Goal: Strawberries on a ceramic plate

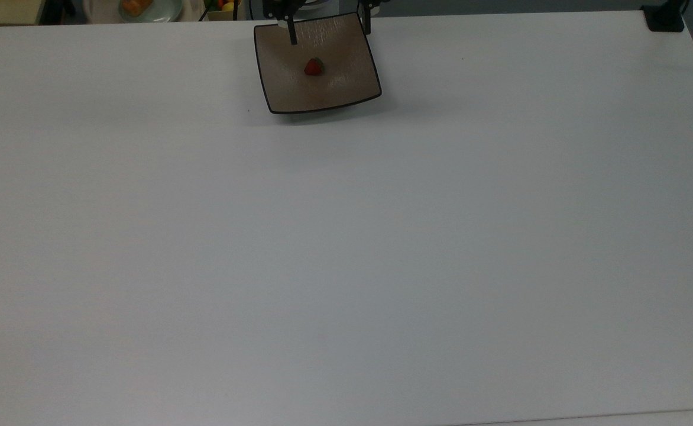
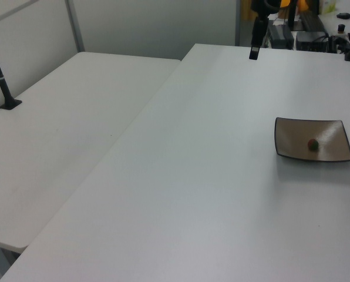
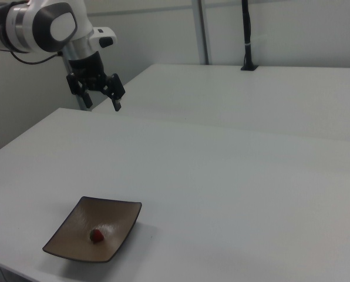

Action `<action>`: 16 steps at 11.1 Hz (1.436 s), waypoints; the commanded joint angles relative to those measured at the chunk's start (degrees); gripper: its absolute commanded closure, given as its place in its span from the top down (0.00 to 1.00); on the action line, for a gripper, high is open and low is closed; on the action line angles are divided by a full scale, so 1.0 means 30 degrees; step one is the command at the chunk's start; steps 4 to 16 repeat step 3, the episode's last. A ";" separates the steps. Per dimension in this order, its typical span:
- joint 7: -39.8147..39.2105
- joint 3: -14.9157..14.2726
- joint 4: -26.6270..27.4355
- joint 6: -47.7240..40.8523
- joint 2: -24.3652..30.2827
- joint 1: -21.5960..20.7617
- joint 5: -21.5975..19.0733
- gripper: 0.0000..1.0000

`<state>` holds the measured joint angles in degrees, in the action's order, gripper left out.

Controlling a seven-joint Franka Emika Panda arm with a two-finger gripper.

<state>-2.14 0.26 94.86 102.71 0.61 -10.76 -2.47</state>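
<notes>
Strawberry [image 1: 314,66] sits mid ceramic plate [image 1: 281,89], on the desk [image 1: 346,236] at the top view's far edge. Tool [image 3: 101,100] hangs high above the desk, fingers spread, empty, well apart from plate and berry.

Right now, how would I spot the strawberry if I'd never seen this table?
Find the big white table, then the square brown plate near its edge. The strawberry is the tiny red thing with a green cap lying alone in the middle of the plate.
</notes>
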 commanded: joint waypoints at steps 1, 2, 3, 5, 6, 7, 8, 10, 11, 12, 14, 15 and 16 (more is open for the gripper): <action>-0.0223 -0.0439 0.0429 0.0273 0.0296 -0.0398 -0.0348 1.00; -0.0223 -0.0410 0.0430 0.0303 0.0267 -0.0369 -0.0348 1.00; -0.0223 -0.0409 0.0430 0.0303 0.0296 -0.0311 -0.0377 1.00; -0.0223 -0.0409 0.0430 0.0303 0.0296 -0.0311 -0.0377 1.00; -0.0223 -0.0409 0.0430 0.0303 0.0296 -0.0311 -0.0377 1.00; -0.0223 -0.0409 0.0430 0.0303 0.0296 -0.0311 -0.0377 1.00; -0.0223 -0.0409 0.0430 0.0303 0.0296 -0.0311 -0.0377 1.00; -0.0223 -0.0409 0.0430 0.0303 0.0296 -0.0311 -0.0377 1.00; -0.0223 -0.0409 0.0430 0.0303 0.0296 -0.0311 -0.0377 1.00; -0.0223 -0.0409 0.0430 0.0303 0.0296 -0.0311 -0.0377 1.00; -0.0223 -0.0409 0.0430 0.0303 0.0296 -0.0311 -0.0377 1.00; -0.0223 -0.0409 0.0430 0.0303 0.0296 -0.0311 -0.0377 1.00; -0.0223 -0.0409 0.0430 0.0303 0.0296 -0.0311 -0.0377 1.00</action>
